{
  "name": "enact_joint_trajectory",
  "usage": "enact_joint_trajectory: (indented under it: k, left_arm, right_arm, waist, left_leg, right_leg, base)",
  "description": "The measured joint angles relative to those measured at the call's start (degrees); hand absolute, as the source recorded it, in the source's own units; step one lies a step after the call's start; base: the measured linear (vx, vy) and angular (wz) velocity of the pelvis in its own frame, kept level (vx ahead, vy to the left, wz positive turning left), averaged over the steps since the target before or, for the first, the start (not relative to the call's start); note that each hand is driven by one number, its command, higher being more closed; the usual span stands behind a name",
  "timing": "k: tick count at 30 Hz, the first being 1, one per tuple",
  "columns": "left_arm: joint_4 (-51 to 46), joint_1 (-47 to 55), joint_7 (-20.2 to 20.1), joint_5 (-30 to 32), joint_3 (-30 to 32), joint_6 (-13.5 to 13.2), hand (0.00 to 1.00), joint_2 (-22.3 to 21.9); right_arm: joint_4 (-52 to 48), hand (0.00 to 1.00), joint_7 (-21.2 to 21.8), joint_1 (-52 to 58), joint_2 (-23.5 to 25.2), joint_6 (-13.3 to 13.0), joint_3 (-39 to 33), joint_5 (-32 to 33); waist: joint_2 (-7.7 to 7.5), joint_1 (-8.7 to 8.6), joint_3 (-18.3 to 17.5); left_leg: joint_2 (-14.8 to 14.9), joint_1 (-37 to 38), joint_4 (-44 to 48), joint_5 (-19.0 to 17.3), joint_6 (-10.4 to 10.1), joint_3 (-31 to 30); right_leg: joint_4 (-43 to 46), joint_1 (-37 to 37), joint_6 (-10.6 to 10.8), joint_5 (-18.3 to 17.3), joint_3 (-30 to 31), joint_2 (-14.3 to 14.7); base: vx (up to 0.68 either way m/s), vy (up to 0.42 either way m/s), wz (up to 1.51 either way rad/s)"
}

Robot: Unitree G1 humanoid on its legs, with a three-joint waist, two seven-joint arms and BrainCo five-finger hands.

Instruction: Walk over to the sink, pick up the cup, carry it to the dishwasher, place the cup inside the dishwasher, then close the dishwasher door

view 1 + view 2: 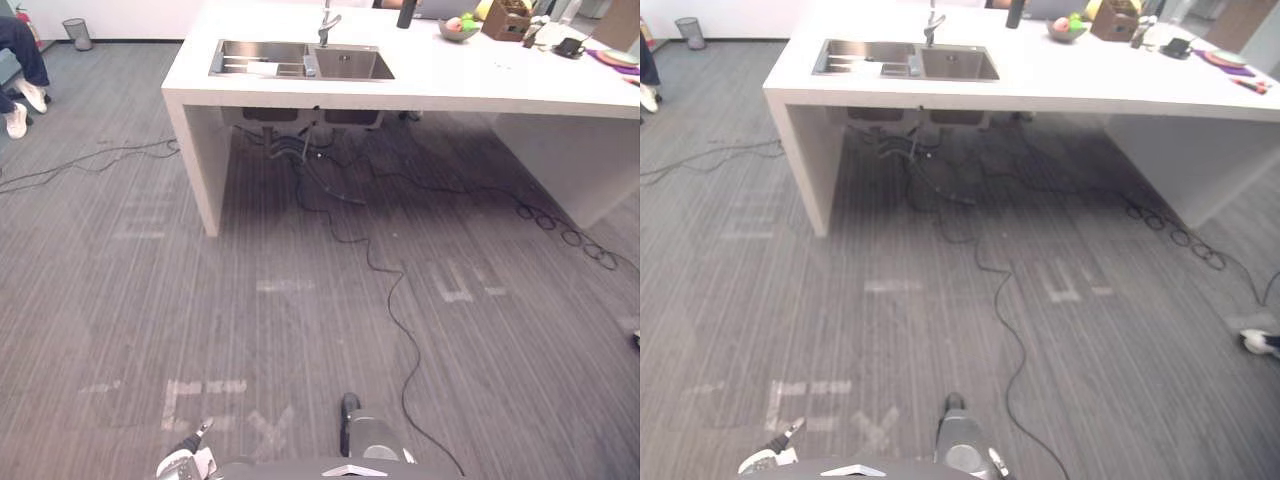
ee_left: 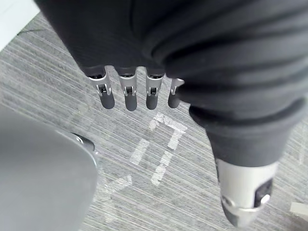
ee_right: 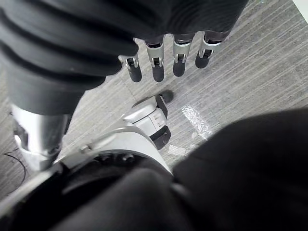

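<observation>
Eye views look forward and down from the head, sharing the far sink [image 1: 345, 65] and floor [image 1: 300, 340]; wrist views face floor closely.

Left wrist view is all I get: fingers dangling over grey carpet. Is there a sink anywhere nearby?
Observer: Yes, a steel sink is set in a white counter ahead, across the carpet.
Operator: Is the other hand carrying something?
Observer: No, the right hand hangs with straight fingers, holding nothing.
Operator: Is anybody else there?
Observer: A person's legs in white shoes show at the far left.
</observation>
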Motion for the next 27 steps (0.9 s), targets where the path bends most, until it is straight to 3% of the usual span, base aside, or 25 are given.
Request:
enact_joint_trajectory:
  k: [1,3,4,5,6,7,8,11,12,14,15,16,19,21,22,24,25,26,27]
  left_arm:
    - [-0.2,0.8,0.5,0.8,1.0,-0.3,0.00,-1.4]
    - [-1.4,1.0,0.6,1.3,3.3,-0.7,0.00,-3.2]
    - [-1.6,0.9,0.8,1.8,5.1,-0.6,0.00,-4.1]
    - [-1.7,1.0,1.0,1.9,5.5,-0.7,0.00,-4.2]
    - [-2.1,1.0,1.5,1.9,6.6,-1.3,0.00,-4.3]
    - [-2.9,1.0,1.7,1.9,7.1,-2.3,0.00,-4.1]
    - [-3.3,0.9,1.7,1.9,6.9,-2.8,0.00,-3.9]
    - [-4.4,0.6,1.9,1.9,4.8,-5.7,0.00,-3.5]
    - [-4.8,0.4,2.1,1.9,4.5,-6.5,0.00,-3.5]
    - [-5.0,1.1,3.2,2.4,3.5,-8.5,0.00,-3.9]
    - [-5.3,1.7,4.1,2.6,3.2,-10.6,0.00,-4.0]
    - [-6.0,1.4,4.8,2.9,2.0,-12.2,0.00,-3.1]
    - [-6.0,1.0,4.4,1.2,1.0,-16.4,0.00,-2.3]
    - [-4.3,0.7,0.9,-3.4,-3.0,-18.2,0.00,-0.5]
    - [-4.2,0.7,-0.2,-4.0,-5.2,-18.8,0.00,0.4]
    - [-6.3,-0.1,-1.2,-4.6,-9.2,-19.8,0.00,1.3]
    - [-10.1,-0.2,-1.1,-5.0,-10.7,-19.9,0.00,1.3]
    - [-15.1,-0.1,-0.6,-4.8,-12.5,-19.9,0.00,1.2]
    - [-17.8,-0.2,-0.1,-4.8,-13.4,-19.9,0.00,1.4]
  right_arm:
    - [-1.3,0.00,0.3,0.9,-1.3,1.0,-0.1,-0.1]
    - [-1.3,0.00,0.7,1.0,-2.3,2.0,-2.6,-0.8]
    - [-1.3,0.00,1.6,1.0,-2.5,1.8,-4.0,-1.9]
    - [-1.5,0.00,1.7,0.9,-2.6,1.7,-4.0,-2.4]
    - [-2.0,0.00,1.8,0.9,-2.7,1.2,-4.0,-3.5]
    - [-1.7,0.00,1.8,0.9,-2.5,0.7,-4.0,-4.1]
    - [-1.4,0.00,1.8,0.7,-2.4,0.4,-4.0,-4.5]
    - [-0.8,0.00,1.6,-1.0,-2.0,-0.6,-5.1,-5.7]
    - [-1.0,0.00,1.6,-2.4,-1.8,-1.1,-5.1,-5.7]
    - [-2.6,0.00,1.6,-3.2,-1.5,-1.7,-5.1,-5.7]
    - [-3.3,0.00,1.5,-3.8,-0.5,-2.3,-4.8,-5.7]
    - [-3.8,0.00,1.7,-4.4,1.5,-2.5,-3.6,-5.6]
    - [-4.8,0.00,1.5,-6.5,3.6,-3.1,0.0,-5.7]
    - [-4.0,0.00,1.4,-7.8,4.1,-2.7,-0.3,-6.3]
    - [-3.2,0.00,1.5,-8.2,4.1,-2.4,-1.3,-6.8]
    - [-2.5,0.00,1.0,-8.4,3.5,-2.4,-2.5,-7.9]
    - [-2.3,0.00,0.9,-8.6,2.7,-2.4,-2.5,-8.1]
    - [-2.8,0.00,1.0,-8.4,2.0,-3.7,-3.0,-7.9]
    - [-3.0,0.00,1.1,-8.5,1.6,-4.2,-3.3,-7.9]
  waist:
    - [1.97,-0.10,-1.4]
    - [3.30,-0.03,-2.3]
    - [4.19,-0.05,-2.8]
    - [4.44,-0.08,-2.9]
    - [4.70,-0.05,-2.6]
    - [3.93,0.21,-2.1]
    - [3.45,0.62,-1.9]
    - [2.29,2.75,-1.3]
    - [1.94,2.90,-0.9]
    - [1.92,3.38,-0.8]
    - [1.43,4.64,-0.7]
    - [-0.75,4.21,-1.0]
    - [-2.54,4.85,-0.5]
    - [-3.38,4.95,-0.9]
    - [-3.58,4.65,-1.2]
    - [-4.18,4.35,-1.9]
    - [-4.17,4.37,-1.9]
    - [-3.61,4.06,-1.4]
    - [-3.87,3.76,-1.3]
  left_leg:
    - [2.3,-1.5,5.2,0.1,0.2,-0.3]
    - [4.7,-7.0,17.6,3.7,1.2,-1.3]
    - [6.5,-10.9,25.5,9.3,1.2,-2.0]
    - [7.7,-13.0,30.0,12.7,1.1,-1.9]
    - [9.4,-17.8,40.6,13.2,1.2,-1.7]
    - [8.9,-21.7,47.5,11.8,1.2,-1.4]
    - [8.0,-23.2,48.8,11.1,1.1,-1.2]
    - [3.3,-29.0,40.4,6.2,2.5,6.9]
    - [1.6,-29.6,30.9,6.3,3.6,11.7]
    - [-1.2,-29.1,9.9,12.5,4.8,13.7]
    - [-2.9,-27.8,6.5,20.2,10.4,14.2]
    - [-4.7,-27.9,6.4,18.8,9.9,14.4]
    - [-5.5,-29.1,8.7,15.7,10.5,14.3]
    - [-7.4,-26.1,8.0,14.0,10.7,14.3]
    - [-8.4,-24.8,7.9,12.9,11.0,14.4]
    - [-10.5,-22.6,8.2,10.7,11.7,14.9]
    - [-11.2,-20.3,7.9,9.3,11.7,15.7]
    - [-12.2,-17.2,6.2,8.4,11.7,16.0]
    - [-12.8,-15.3,4.8,8.4,11.6,16.2]
  right_leg:
    - [3.5,-0.9,-1.8,-3.7,-1.7,1.7]
    - [5.4,0.0,-3.5,-6.7,-2.8,3.3]
    - [4.3,2.3,-4.7,-8.2,-3.7,4.6]
    - [3.0,4.2,-5.3,-8.7,-3.9,5.3]
    - [-0.5,8.9,-6.6,-9.4,-4.8,6.8]
    - [-4.3,14.1,-6.7,-9.4,-5.6,7.4]
    - [-6.0,16.6,-6.6,-9.2,-6.2,7.4]
    - [-11.6,24.8,-6.7,-9.3,-6.0,7.0]
    - [-12.2,26.6,-6.7,-9.4,-5.5,6.1]
    - [-12.3,28.3,-5.8,-11.3,-4.0,5.2]
    - [-12.8,29.5,-4.3,-13.7,-1.7,4.5]
    - [-13.6,29.8,-5.6,-13.7,0.3,3.2]
    - [-12.4,28.6,-5.6,-11.7,3.1,2.7]
    - [-6.8,27.7,-4.8,-10.2,4.6,1.3]
    - [-1.8,26.7,-3.4,-10.5,4.7,0.4]
    - [13.7,21.0,2.9,-9.3,6.0,-2.2]
    - [23.8,16.2,8.6,-3.5,8.1,-3.3]
    - [33.3,11.6,5.6,1.6,7.1,-5.4]
    - [37.2,9.4,2.7,1.4,5.9,-6.4]
  base:
    - [0.64,-0.431,0.11]
    - [0.52,-0.346,0.02]
    - [0.42,-0.258,0.06]
    - [0.52,-0.289,0.21]
    - [0.51,-0.245,0.35]
    - [0.59,-0.237,0.37]
    - [0.55,-0.164,0.21]
    - [0.42,-0.033,-0.14]
    - [0.47,0.096,-0.35]
    - [0.51,0.134,-0.56]
    - [0.44,0.163,-0.41]
    - [0.54,0.204,-0.24]
    - [0.39,0.167,0.13]
    - [0.34,0.120,0.12]
    - [0.27,0.076,0.15]
    - [0.29,0.067,0.08]
    - [0.35,0.101,-0.26]
    - [0.35,0.101,-0.34]
    - [0.27,0.061,-0.25]
